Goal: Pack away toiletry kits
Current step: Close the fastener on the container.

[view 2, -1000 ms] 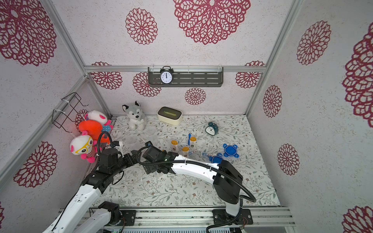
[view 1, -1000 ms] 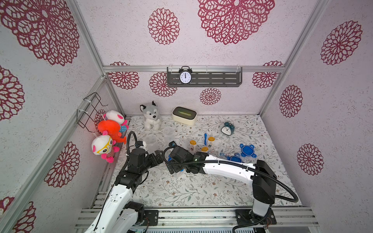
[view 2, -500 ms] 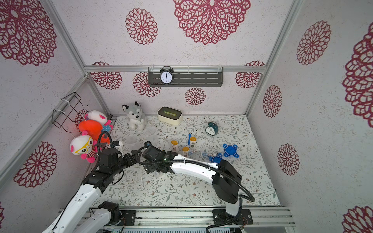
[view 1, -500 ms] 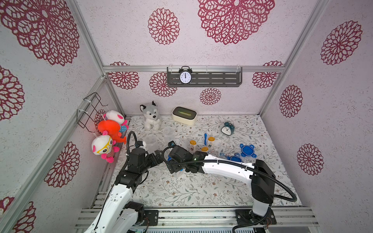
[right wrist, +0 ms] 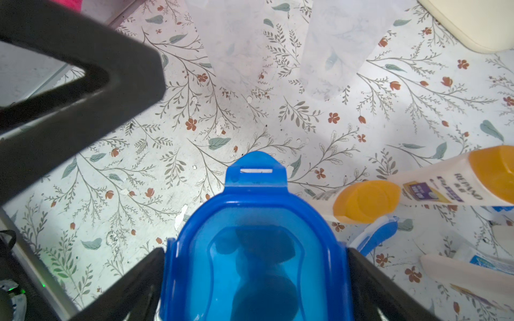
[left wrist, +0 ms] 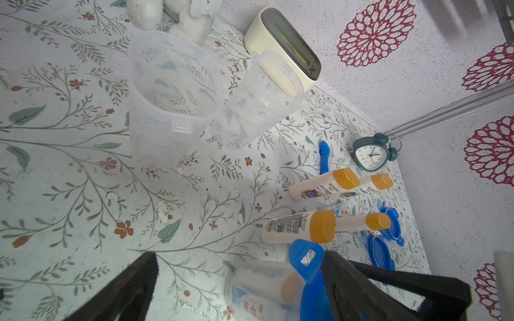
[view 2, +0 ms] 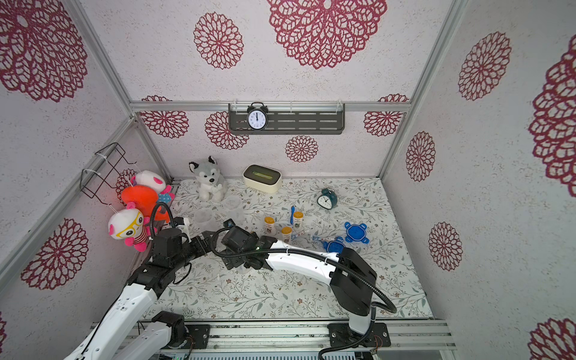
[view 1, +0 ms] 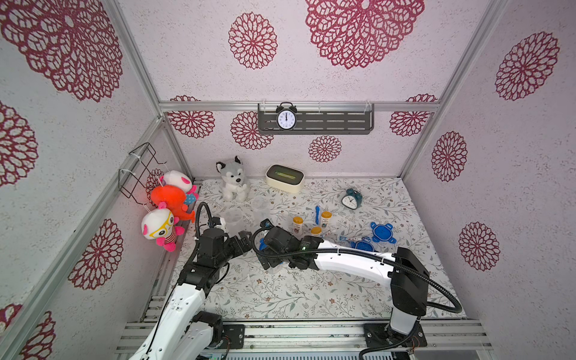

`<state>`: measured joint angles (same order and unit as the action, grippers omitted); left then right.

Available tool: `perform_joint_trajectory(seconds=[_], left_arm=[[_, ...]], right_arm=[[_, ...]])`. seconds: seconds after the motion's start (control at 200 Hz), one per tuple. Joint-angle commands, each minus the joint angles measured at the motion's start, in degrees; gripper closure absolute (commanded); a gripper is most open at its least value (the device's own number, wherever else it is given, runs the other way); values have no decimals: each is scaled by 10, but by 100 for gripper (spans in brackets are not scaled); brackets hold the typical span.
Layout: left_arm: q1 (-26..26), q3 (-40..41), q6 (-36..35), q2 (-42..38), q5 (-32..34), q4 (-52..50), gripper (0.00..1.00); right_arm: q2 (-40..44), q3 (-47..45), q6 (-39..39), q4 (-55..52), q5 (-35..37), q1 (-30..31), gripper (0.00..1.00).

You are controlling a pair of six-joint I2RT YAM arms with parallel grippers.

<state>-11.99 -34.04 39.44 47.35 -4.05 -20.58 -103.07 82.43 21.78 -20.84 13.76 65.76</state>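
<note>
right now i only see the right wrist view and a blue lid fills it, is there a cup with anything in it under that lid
observer: yes, the left wrist view shows a clear cup under the blue lid, with a yellow-capped bottle inside.
operator: is the left gripper holding anything
observer: no, the left gripper is open and empty, close beside that cup.
operator: any loose lids
observer: two, a spare lid and another lid, both lying off to the robot's right.

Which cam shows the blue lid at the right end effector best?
Right wrist: the blue lid fills the frame, flanked by the right end effector, tab visible. Left wrist catches only a tab and edge. In both top views the right arm hides nearly all of it.
</note>
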Motion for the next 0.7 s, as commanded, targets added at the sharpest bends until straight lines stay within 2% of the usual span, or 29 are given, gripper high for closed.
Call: perform_joint_trajectory(seconds=[0.0, 0.15, 0.32, 0.55, 0.64, 0.696], left_arm=[[6, 4, -1, 0, 0, 13, 4], [7, -2, -7, -1, 12, 1, 4], [7, -1, -6, -3, 17, -1, 4], [8, 0, -5, 1, 20, 4, 4], [7, 1, -8, 3, 20, 7, 4], [7, 2, -11, 4, 18, 10, 4]], right_arm=[[8, -26, -30, -30, -32, -11, 2], [8, -34, -54, -33, -45, -18, 2], [6, -47, -75, -24, -76, -35, 15], [23, -77, -114, 1, -97, -41, 23], [30, -88, -132, 12, -101, -40, 24], [31, -93, -143, 15, -101, -40, 19]])
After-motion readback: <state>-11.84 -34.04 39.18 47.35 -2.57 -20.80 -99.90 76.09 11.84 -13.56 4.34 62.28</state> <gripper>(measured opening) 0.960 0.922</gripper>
